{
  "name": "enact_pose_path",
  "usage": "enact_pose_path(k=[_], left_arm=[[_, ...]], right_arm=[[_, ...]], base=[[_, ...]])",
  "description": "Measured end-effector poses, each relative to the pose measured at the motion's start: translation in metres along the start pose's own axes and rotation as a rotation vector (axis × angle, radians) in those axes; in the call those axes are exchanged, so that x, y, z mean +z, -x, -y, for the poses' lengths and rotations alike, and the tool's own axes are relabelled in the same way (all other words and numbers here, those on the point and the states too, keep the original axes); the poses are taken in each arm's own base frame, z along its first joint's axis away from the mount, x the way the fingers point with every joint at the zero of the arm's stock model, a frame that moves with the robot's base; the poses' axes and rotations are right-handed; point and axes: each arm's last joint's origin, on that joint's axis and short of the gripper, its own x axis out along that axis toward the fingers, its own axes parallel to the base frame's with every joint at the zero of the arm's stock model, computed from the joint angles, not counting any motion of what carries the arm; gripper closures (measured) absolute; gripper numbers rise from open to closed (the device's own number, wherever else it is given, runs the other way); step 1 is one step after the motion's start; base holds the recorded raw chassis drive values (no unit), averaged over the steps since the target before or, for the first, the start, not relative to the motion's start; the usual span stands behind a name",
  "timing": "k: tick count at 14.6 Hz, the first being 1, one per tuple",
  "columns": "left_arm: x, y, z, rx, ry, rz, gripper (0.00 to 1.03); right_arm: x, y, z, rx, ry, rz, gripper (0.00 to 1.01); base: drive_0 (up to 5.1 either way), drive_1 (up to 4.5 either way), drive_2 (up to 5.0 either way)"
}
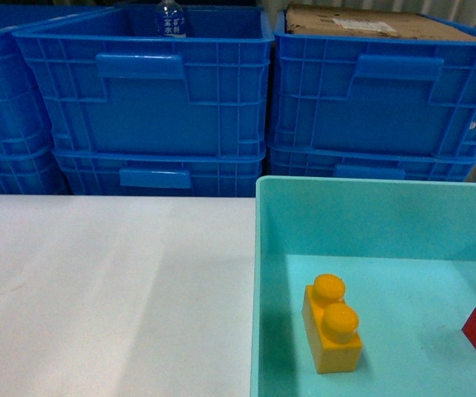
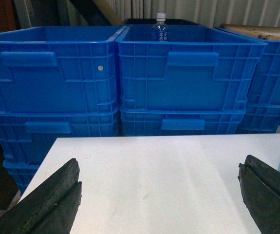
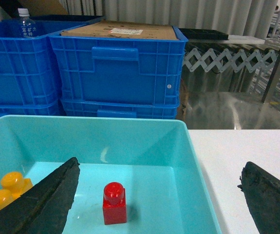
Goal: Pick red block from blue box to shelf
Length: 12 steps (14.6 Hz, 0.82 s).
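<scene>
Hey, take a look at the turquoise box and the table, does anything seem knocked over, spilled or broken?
Nothing stands out. The red block and the yellow brick both stand studs-up, apart, on the floor of the blue box. The white table shows no spill. Both grippers, left and right, are open and empty.

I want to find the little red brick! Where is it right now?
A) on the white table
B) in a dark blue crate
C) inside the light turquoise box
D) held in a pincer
C: the red block stands upright on the floor of the blue box, apart from the yellow brick, and the right pincer is open and not touching it.
</scene>
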Motion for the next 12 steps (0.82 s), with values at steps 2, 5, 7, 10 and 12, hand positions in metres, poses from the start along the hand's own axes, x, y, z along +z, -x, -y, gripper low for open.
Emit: enact_pose_path(k=[2, 5, 7, 10, 12], left_arm=[[0.0, 0.0, 0.0, 0.0, 0.0, 0.0, 0.05], [0.0, 0.0, 0.0, 0.0, 0.0, 0.0, 0.05], [0.0, 0.0, 0.0, 0.0, 0.0, 0.0, 0.05], [0.0, 0.0, 0.0, 0.0, 0.0, 0.0, 0.05], [0.0, 0.0, 0.0, 0.0, 0.0, 0.0, 0.05]], right_arm=[[0.0, 0.0, 0.0, 0.0, 0.0, 0.0, 0.03], [0.001, 0.0, 0.012, -0.015, -0.001, 0.008, 0.03], [0.0, 0.0, 0.018, -0.017, -0.019, -0.014, 0.03], [0.002, -0.003, 0.021, -0.013, -0.026, -0.002, 0.03], [0.003, -0.005, 0.022, -0.01, -0.027, 0.008, 0.03]], base=[[0.0, 0.0, 0.0], [0.0, 0.0, 0.0], [0.0, 0.0, 0.0], [0.0, 0.0, 0.0], [0.0, 0.0, 0.0]])
